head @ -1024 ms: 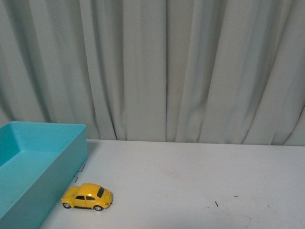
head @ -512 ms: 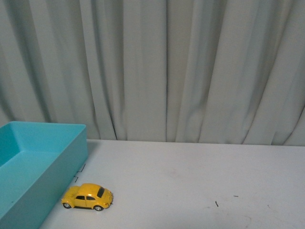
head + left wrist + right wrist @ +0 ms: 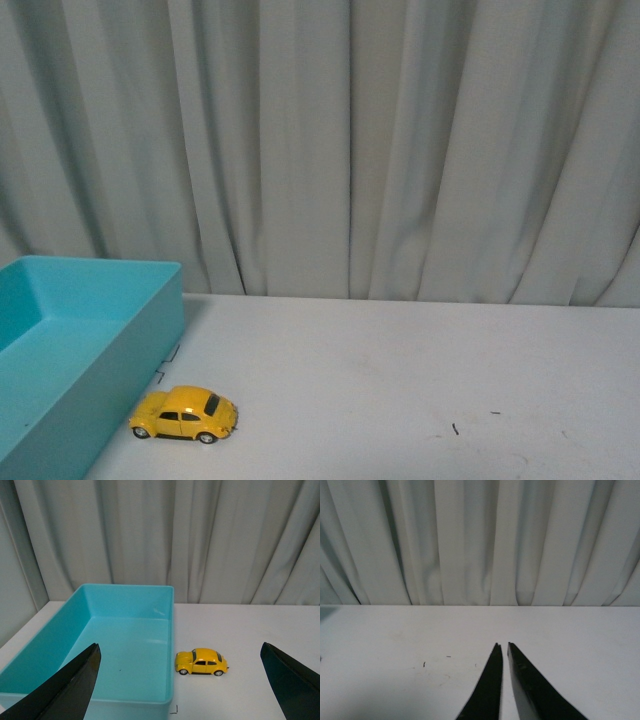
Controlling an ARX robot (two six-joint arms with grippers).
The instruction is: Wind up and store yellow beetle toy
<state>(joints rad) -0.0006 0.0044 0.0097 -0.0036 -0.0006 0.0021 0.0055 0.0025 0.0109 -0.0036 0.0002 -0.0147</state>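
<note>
The yellow beetle toy (image 3: 184,413) stands on its wheels on the white table, just beside the long wall of the teal bin (image 3: 120,375). In the left wrist view the toy (image 3: 201,661) sits past and between the two wide-apart black fingers (image 3: 65,692) of my left gripper (image 3: 181,650), which is open and holds nothing. My right gripper (image 3: 502,644) is shut, its black fingertips nearly touching over bare table, with nothing between them. Neither arm appears in the front view.
The teal bin (image 3: 120,650) has nothing inside. A grey curtain (image 3: 350,150) hangs along the back of the white table (image 3: 420,380). Small dark marks (image 3: 454,428) dot the tabletop to the right of the toy.
</note>
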